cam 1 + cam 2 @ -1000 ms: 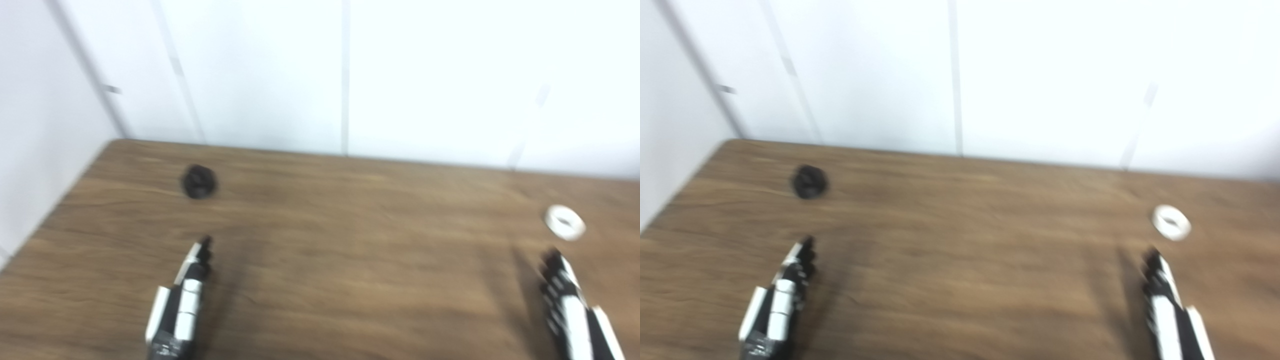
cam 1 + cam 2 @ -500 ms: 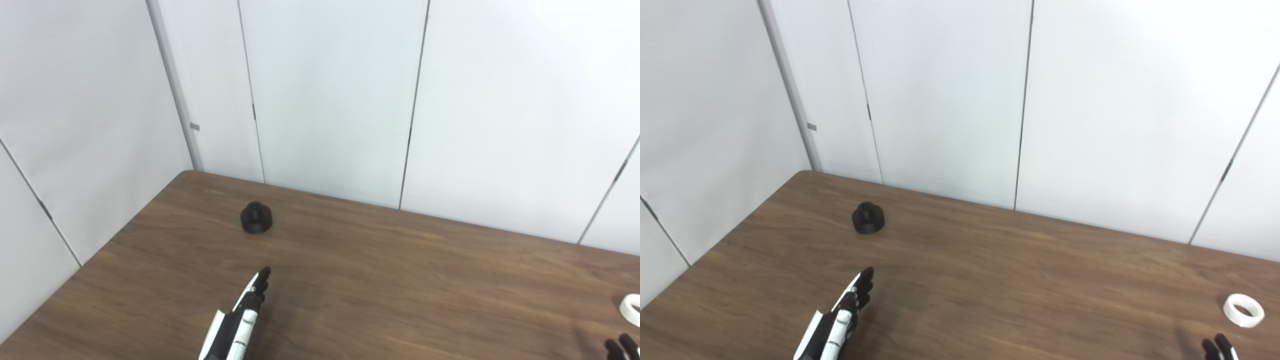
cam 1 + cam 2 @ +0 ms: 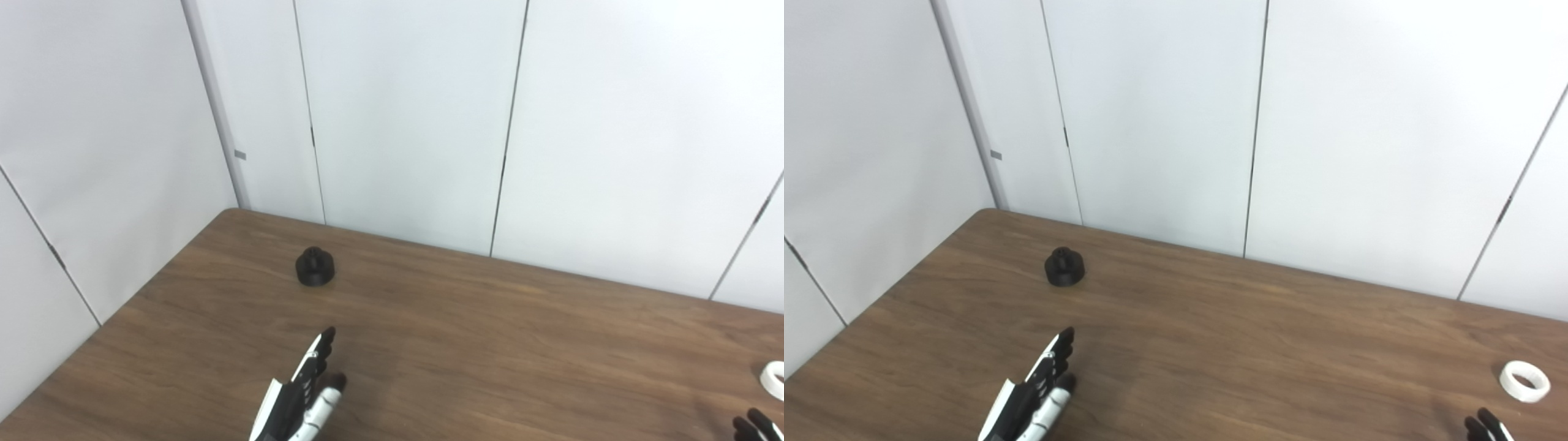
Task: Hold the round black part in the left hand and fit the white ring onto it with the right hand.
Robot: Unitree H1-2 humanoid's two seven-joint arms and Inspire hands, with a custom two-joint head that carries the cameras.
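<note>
Black and round, the part (image 3: pixel 315 267) sat untouched on the tabletop (image 3: pixel 465 343), beyond the spread, empty left robot hand (image 3: pixel 303 392). White ring (image 3: pixel 1524 381) lay well right of it; right robot hand (image 3: pixel 1482 425) barely showed. Reaching came next.

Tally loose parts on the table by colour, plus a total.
Black: 1, the round black part, far left of the table
White: 1, the white ring, near right
Total: 2

Both sit apart from the left hand and right hand.
</note>
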